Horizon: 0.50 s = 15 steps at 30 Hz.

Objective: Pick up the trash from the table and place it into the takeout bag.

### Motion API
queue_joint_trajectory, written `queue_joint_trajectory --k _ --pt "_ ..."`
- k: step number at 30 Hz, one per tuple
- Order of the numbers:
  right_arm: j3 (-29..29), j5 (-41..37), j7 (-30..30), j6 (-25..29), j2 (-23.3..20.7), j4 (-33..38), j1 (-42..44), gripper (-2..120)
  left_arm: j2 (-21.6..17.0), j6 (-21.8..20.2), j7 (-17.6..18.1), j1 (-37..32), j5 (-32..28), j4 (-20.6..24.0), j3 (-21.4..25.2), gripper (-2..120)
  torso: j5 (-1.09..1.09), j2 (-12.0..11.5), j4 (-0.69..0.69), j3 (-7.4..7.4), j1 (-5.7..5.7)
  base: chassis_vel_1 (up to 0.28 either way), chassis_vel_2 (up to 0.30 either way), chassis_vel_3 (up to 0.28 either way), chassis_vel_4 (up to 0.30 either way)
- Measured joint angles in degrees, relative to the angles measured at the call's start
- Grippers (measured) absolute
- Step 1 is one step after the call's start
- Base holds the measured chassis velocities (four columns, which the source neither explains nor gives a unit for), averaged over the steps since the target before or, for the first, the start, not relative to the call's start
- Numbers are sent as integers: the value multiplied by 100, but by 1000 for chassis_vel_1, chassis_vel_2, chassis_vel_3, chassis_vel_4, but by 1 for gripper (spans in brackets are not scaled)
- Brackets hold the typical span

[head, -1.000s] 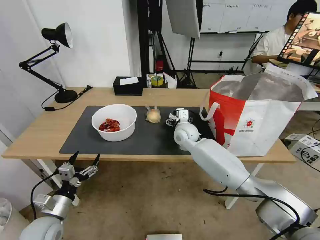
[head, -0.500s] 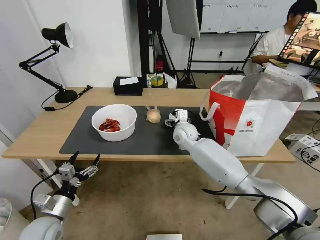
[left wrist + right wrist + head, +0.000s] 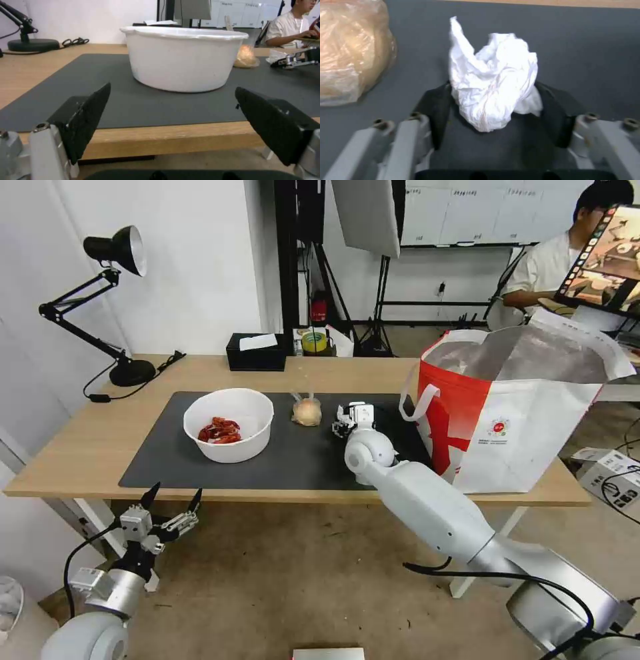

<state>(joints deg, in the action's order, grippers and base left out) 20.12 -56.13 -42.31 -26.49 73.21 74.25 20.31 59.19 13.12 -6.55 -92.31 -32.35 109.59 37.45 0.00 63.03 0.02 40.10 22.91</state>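
Three pieces of trash are on the table [image 3: 80, 453], all on its dark grey mat [image 3: 167, 447] near the middle of the head view. A white round bowl [image 3: 229, 424] holding red shells sits centre-left. A small clear bag [image 3: 307, 411] with a tan lump inside lies just right of it. Right of that, a crumpled white tissue [image 3: 493, 82] lies at the tips of our right gripper [image 3: 493, 100].

In the right wrist view, the tissue fills the centre of the frame. The gripper's two black fingers [image 3: 436, 110] stand on either side of its lower half, close against it. We cannot tell whether they are pressing it yet. The tissue appears to rest on the mat, not lifted.

Our left gripper [image 3: 172, 500] hangs at the lower left of the head view, below the table's front edge. Its fingers are spread wide and hold nothing. Its wrist view looks across the mat at the bowl's side.

The takeout bag [image 3: 527, 420] stands open on the right of the head view, on the table's right end, silver lining showing. We cannot see what it holds.

We judge the task to be at the tissue pickup. The bowl and the small bag are still to be moved.
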Motion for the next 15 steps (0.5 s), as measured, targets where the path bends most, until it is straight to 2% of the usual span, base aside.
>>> queue_joint_trajectory --k 1,4,5,8,9,11,15 --pt "0 0 0 0 0 0 0 58 0 0 0 0 0 0 0 100 0 0 0 0 0 0 0 0 0" --pt "-3 12 2 6 -11 8 9 44 8 0 0 12 0 -2 -26 100 0 0 -1 0 0 0 0 0 0" --pt "-3 12 2 6 -11 8 9 44 8 0 0 12 0 -2 -26 100 0 0 -1 0 0 0 0 0 0" --pt "-5 23 7 7 -28 23 1 27 13 1 0 12 3 -1 -39 100 0 0 -3 1 0 0 0 0 0" --pt "-5 23 7 7 -28 23 1 27 13 1 0 12 3 -1 -39 100 0 0 -3 1 0 0 0 0 0" --pt "-2 26 6 3 -36 58 2 18 18 2 0 13 5 -1 -43 100 0 0 -4 1 0 0 0 0 0" --pt "1 39 6 3 -45 108 37 12 49 8 0 14 15 3 -59 100 0 -1 -3 1 0 0 0 0 0"
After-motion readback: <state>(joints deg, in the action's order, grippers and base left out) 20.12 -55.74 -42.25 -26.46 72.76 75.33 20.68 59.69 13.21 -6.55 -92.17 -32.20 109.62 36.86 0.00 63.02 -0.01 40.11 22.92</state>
